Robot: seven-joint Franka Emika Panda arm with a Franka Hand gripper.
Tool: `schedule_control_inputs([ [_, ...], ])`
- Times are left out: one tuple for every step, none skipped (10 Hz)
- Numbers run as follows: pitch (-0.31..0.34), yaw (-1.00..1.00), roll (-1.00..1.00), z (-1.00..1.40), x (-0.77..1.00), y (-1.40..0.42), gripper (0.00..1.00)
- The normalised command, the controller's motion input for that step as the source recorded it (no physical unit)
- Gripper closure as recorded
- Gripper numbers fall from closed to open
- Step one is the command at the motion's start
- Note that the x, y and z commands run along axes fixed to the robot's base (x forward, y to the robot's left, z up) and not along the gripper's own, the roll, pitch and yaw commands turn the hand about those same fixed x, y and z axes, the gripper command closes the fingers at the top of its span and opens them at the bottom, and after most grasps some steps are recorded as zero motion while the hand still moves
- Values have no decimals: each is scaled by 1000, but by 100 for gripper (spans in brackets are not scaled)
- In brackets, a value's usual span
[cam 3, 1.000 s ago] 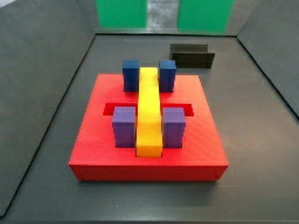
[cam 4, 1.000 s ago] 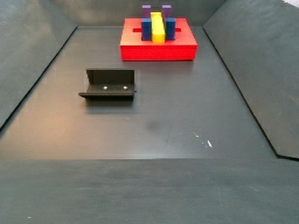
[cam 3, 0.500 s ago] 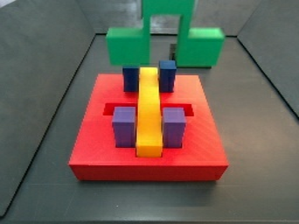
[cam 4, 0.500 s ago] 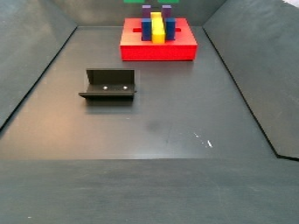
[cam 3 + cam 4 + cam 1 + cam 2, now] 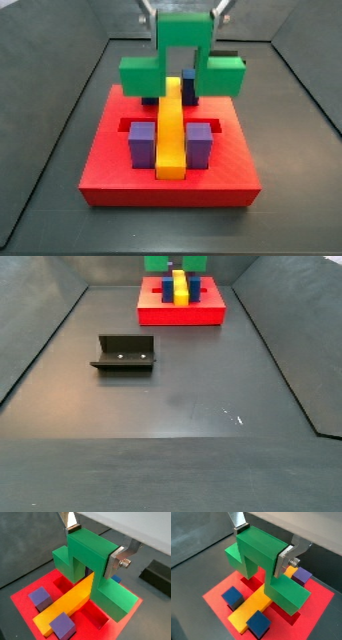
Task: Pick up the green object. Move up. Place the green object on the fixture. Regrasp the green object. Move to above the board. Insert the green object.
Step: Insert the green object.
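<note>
The gripper (image 5: pixel 185 18) is shut on the green object (image 5: pixel 183 62), its silver fingers (image 5: pixel 115 560) clamping the block's upper bridge in both wrist views. The green object (image 5: pixel 261 559) hangs with its prongs pointing down over the middle of the board (image 5: pixel 167 186), above the middle of the yellow bar (image 5: pixel 170 125). I cannot tell whether it touches the board. A side view shows only the green object's lower edge (image 5: pixel 167 262) above the board (image 5: pixel 181 314). The fixture (image 5: pixel 124 353) stands apart on the floor, with nothing on it.
Blue pegs (image 5: pixel 150 84) stand at the board's far end and purple pegs (image 5: pixel 140 144) at its near end, either side of the yellow bar (image 5: pixel 67 604). Dark sloping walls enclose the grey floor (image 5: pixel 187 406). The fixture (image 5: pixel 157 577) shows beyond the board.
The green object, held in the gripper, has come down from the top edge of the side view to above the board's middle.
</note>
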Motion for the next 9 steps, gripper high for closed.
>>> schedule_control_inputs([
  [-44,46,-24,-320,0,-34,100],
  [-47,43,11,-280,-14,-17,100],
  [-36,54,16,-260,-20,-6,100],
  [-40,69,1,-269,-26,-3,100],
  [-43,69,0,-263,0,-6,100],
  [-50,66,0,-260,-34,0,100],
  [-24,57,64,-209,-17,-29,100],
  [-27,63,71,-209,-49,-29,100],
  [-20,71,53,-177,-17,-34,100],
])
